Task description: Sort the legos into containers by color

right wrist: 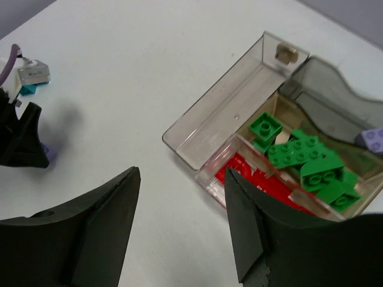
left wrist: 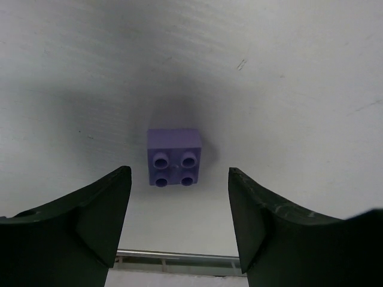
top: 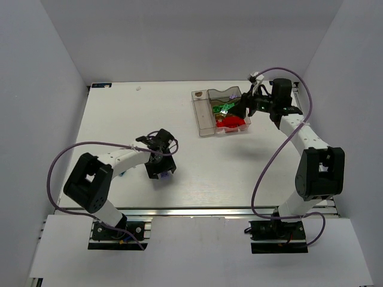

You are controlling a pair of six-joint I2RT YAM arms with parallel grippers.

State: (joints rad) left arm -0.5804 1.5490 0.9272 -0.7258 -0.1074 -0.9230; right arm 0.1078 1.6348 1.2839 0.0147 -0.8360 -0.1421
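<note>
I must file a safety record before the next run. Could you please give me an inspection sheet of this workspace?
Surface: white table, lightly scratched.
Job's things: bins hold green legos, red legos and a binned lilac lego; a loose lilac lego lies on the table.
Clutter: tan bit in the long compartment; white speck at the far edge.
Hands: left hand open above the loose lilac lego; right hand open, empty.
Cables: purple cables hang in loose loops.
Surroundings: grey walls.

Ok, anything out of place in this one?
One lilac lego lies loose on the table, far from the containers, under the open left gripper. Nothing looks spilled or damaged.
</note>
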